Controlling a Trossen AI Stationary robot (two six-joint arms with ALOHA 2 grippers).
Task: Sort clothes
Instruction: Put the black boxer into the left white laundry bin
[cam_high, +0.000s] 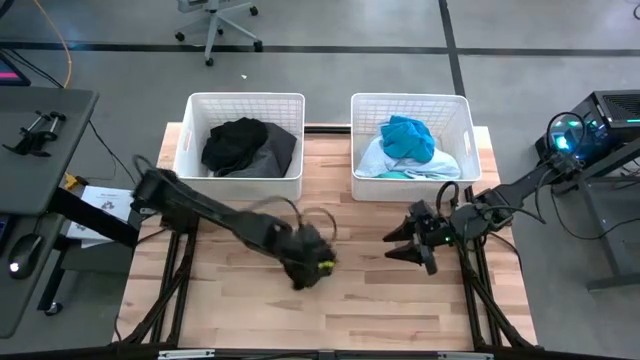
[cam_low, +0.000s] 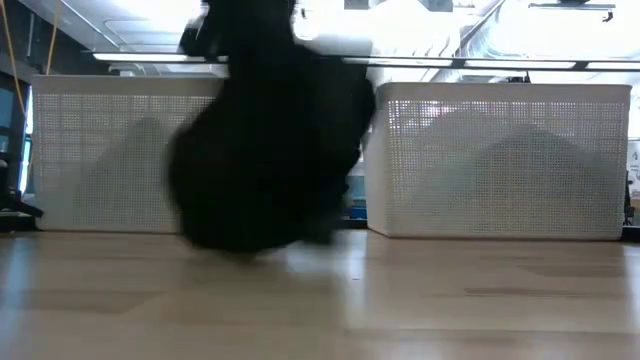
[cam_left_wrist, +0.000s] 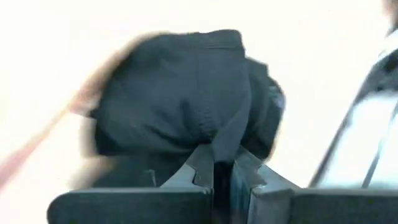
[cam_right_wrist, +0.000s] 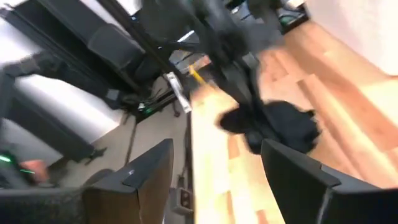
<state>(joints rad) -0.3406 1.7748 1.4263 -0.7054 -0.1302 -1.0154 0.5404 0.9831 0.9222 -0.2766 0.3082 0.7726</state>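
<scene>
My left gripper (cam_high: 312, 262) is over the middle of the wooden table, shut on a black garment (cam_low: 265, 160) that is bunched under it. The garment also shows in the left wrist view (cam_left_wrist: 186, 93) and the right wrist view (cam_right_wrist: 277, 127). My right gripper (cam_high: 405, 247) is open and empty to the right of it, in front of the right basket, its fingers pointing toward the left arm. A black garment (cam_high: 235, 140) and a charcoal grey one (cam_high: 275, 152) lie in the left basket. A turquoise garment (cam_high: 408, 135) lies on pale blue and white ones (cam_high: 385, 160) in the right basket. My left gripper pinches a bunched fold of the black garment (cam_left_wrist: 217, 140) between its two fingers. The cloth hangs in a loose bundle below the fingers (cam_left_wrist: 202, 168). I cannot tell whether its lower end (cam_low: 250, 240) touches the table.
Two white slatted baskets stand side by side at the table's far edge, the left basket (cam_high: 195, 150) and the right basket (cam_high: 465, 150). Bare wood (cam_high: 250, 310) lies between the arms and the near edge. A desk with equipment (cam_high: 40, 130) stands off the table's left.
</scene>
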